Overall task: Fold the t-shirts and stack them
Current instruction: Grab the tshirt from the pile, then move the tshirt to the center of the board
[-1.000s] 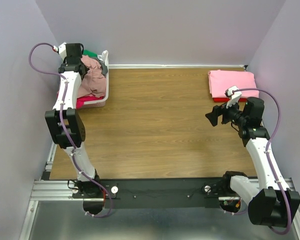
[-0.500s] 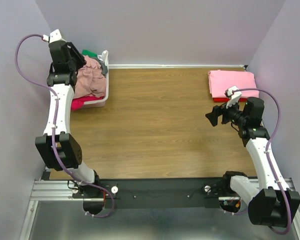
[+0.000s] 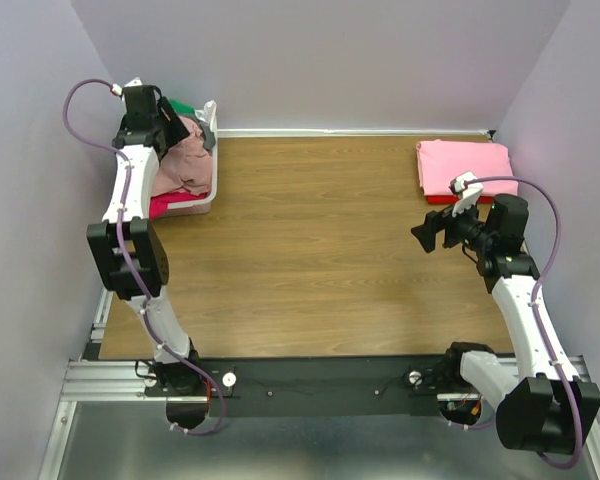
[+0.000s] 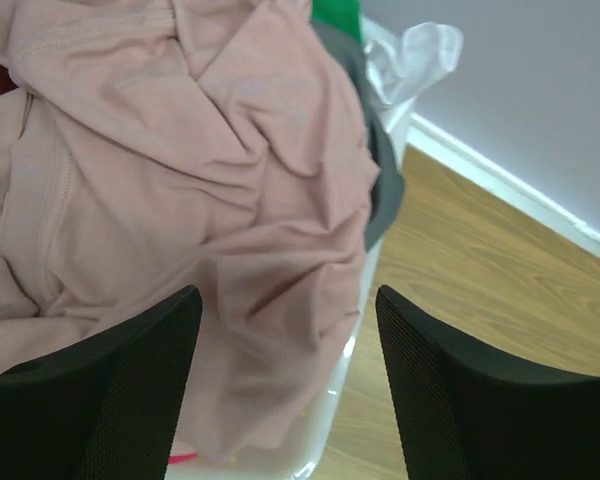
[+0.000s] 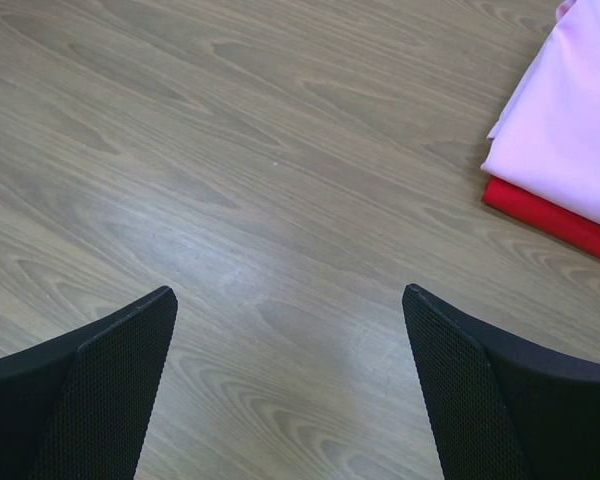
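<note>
Pink tee atop red tee, two stacked; left end effector, right end effector released.

Soft matt cloth t-shirts, wood-grain table

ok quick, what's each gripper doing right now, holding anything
Left gripper: open, empty, over the dusty-pink t-shirt.
Right gripper: open, empty, above the table.

No text, label, brand or number readable in any view. Dusty-pink t-shirt below my left pincer: plain crumpled cloth. Folded pink t-shirt: plain too.
</note>
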Robot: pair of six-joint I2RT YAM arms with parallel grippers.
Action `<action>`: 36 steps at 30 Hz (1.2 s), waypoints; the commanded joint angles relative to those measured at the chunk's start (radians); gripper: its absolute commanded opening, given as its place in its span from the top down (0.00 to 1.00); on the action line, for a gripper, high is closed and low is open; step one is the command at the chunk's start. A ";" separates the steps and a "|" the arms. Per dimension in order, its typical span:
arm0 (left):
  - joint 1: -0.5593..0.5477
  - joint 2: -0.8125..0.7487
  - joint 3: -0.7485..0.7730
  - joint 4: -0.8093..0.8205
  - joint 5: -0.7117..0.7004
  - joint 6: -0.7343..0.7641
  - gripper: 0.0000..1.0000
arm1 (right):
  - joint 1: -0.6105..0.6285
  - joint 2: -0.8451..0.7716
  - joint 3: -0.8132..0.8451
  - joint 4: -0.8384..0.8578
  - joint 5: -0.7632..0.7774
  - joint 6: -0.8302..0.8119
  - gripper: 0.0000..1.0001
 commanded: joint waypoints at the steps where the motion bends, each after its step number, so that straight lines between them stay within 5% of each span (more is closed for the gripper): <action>1: 0.008 0.077 0.100 -0.136 -0.090 0.001 0.38 | -0.002 -0.007 -0.011 -0.022 0.022 -0.015 0.00; 3: 0.008 0.077 0.099 -0.123 -0.094 0.021 0.71 | -0.002 -0.007 -0.011 -0.022 0.022 -0.015 0.00; 4: 0.006 0.074 0.102 -0.119 -0.095 0.025 1.00 | -0.002 -0.007 -0.011 -0.022 0.022 -0.017 0.00; 16: 0.005 -0.158 0.054 0.051 0.034 0.110 1.00 | -0.002 -0.010 -0.011 -0.022 0.036 -0.018 0.00; 21: -0.007 -0.357 -0.024 0.272 0.363 0.130 1.00 | -0.002 -0.009 -0.011 -0.022 0.036 -0.020 0.00; 26: -0.081 -0.496 -0.050 0.462 0.569 0.074 1.00 | -0.003 -0.012 -0.013 -0.022 0.042 -0.021 0.00; 36: -0.274 -0.581 -0.012 0.594 0.629 0.038 1.00 | -0.003 -0.006 -0.013 -0.021 0.053 -0.027 0.00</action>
